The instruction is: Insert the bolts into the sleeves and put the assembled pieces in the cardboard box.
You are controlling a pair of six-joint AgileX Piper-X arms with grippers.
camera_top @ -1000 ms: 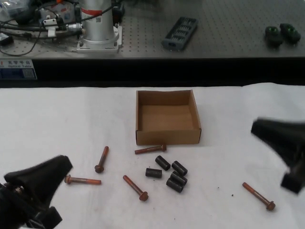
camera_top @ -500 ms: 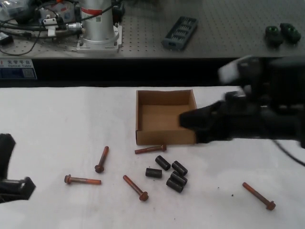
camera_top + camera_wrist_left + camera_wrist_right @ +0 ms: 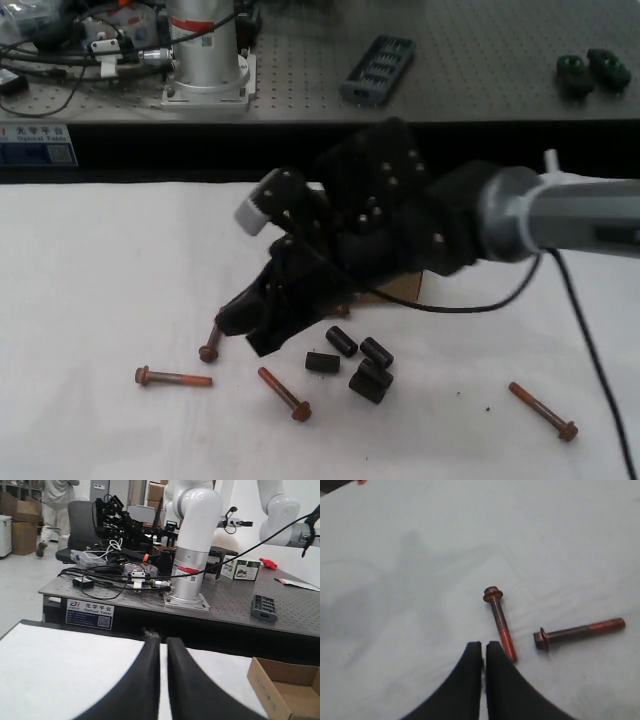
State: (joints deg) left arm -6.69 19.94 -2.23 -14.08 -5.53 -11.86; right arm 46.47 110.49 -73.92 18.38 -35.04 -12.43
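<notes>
My right arm stretches from the right across the cardboard box and hides most of it. The right gripper is shut and empty, low over the white cloth beside a rusty bolt. In the right wrist view its tips sit just short of one bolt, with a second bolt to the side. More bolts lie scattered. Several black sleeves cluster in front of the box. My left gripper is shut and empty, with the box's corner off to one side.
The white cloth covers the bench. Behind it, a perforated table carries a silver arm base, cables, a dark grooved block and two green-black parts. Free cloth lies to the far left and right.
My right arm has swung from the right edge, over the box, down to the bolts at the left. The left arm has withdrawn out of the high view.
</notes>
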